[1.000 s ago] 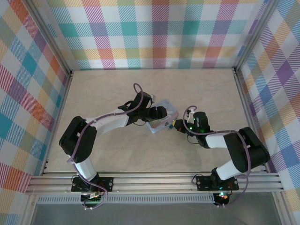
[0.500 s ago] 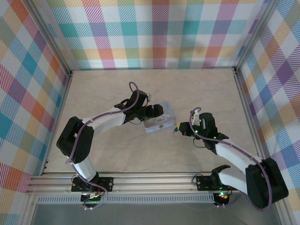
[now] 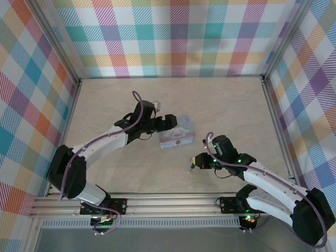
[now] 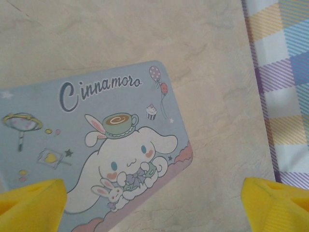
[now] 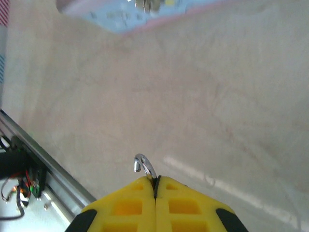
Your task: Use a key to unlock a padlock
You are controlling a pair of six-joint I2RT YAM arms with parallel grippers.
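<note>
My right gripper (image 3: 196,163) hangs over the table to the near right of a light-blue cartoon tin (image 3: 177,138). In the right wrist view this gripper (image 5: 155,181) is shut on the padlock, whose thin silvery shackle (image 5: 144,166) curls out from between the yellow fingertips as an open hook; its body is hidden in the grip. My left gripper (image 3: 167,122) is open at the tin's far left corner. In the left wrist view its yellow fingers (image 4: 31,205) stand wide apart above the tin's printed lid (image 4: 91,145), holding nothing. The key is out of view.
The tin lies flat in the middle of the beige table (image 3: 231,105). Checked walls enclose the left, back and right sides. An aluminium rail (image 3: 168,202) runs along the near edge, just below the right gripper's place.
The right gripper has drawn back from the tin toward the near edge, padlock still in its grip. The left gripper has opened wider and moved left off the tin, which now lies flat.
</note>
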